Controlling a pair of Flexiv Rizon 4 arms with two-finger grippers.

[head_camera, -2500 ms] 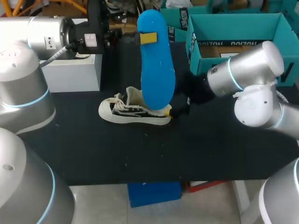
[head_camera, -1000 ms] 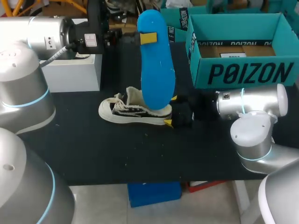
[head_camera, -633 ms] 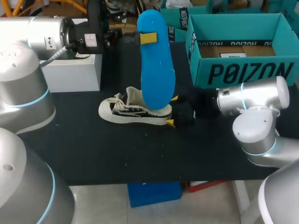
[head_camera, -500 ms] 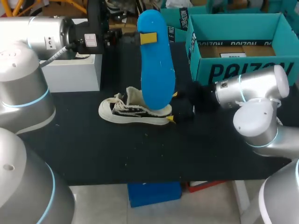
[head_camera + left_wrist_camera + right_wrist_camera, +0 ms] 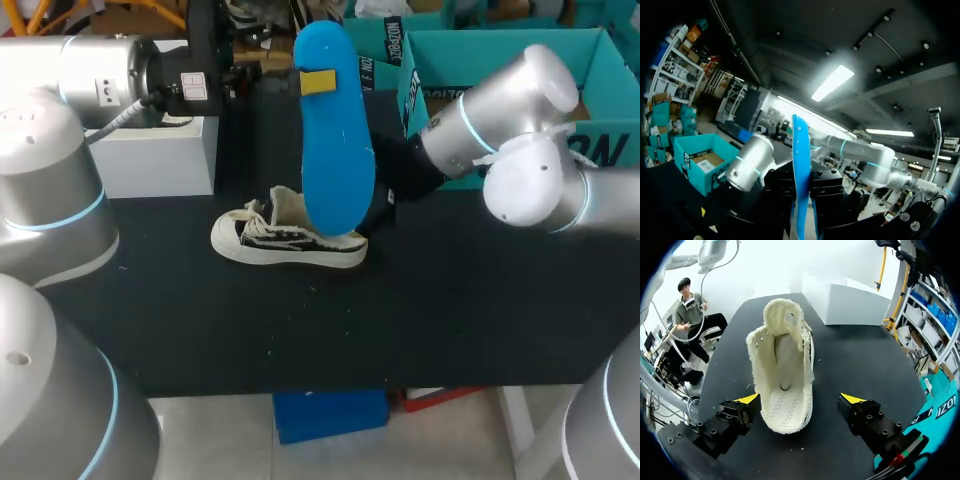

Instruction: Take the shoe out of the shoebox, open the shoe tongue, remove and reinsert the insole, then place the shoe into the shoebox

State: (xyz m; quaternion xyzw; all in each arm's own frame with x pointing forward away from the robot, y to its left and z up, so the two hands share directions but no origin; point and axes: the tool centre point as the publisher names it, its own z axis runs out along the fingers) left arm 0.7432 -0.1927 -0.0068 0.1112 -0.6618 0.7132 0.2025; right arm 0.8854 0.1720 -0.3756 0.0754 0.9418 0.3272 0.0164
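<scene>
1. I am holding the insole (image 5: 335, 150) upright over the table (image 5: 450, 300) with the left gripper (image 5: 318, 82). Its fingers are clamped on the upper end, and in the left wrist view the insole is showing edge-on between them.
2. The shoe (image 5: 288, 240) is sitting on its sole on the table, below the insole's free end. The right wrist view is showing the inside of the shoe bare, with the tongue (image 5: 785, 320) standing up and the mouth wide. The shoebox (image 5: 500, 45) is waiting well apart at the far right.
3. The right gripper (image 5: 800, 402) is hovering at the heel with its fingers spread, one on each side, and I am seeing no squeeze on the shoe.
4. I am judging the insole to be light, thin and bendy. Held at one end only, its free end is likely to buckle if it jams on the heel rim, so I am planning to feed it in at a shallow angle.
5. I am judging the shoe to be light, soft canvas that is likely to slide on the table. The heel collar is looking like the firmest place to pinch and steady it; the tongue and laces are too floppy.
</scene>
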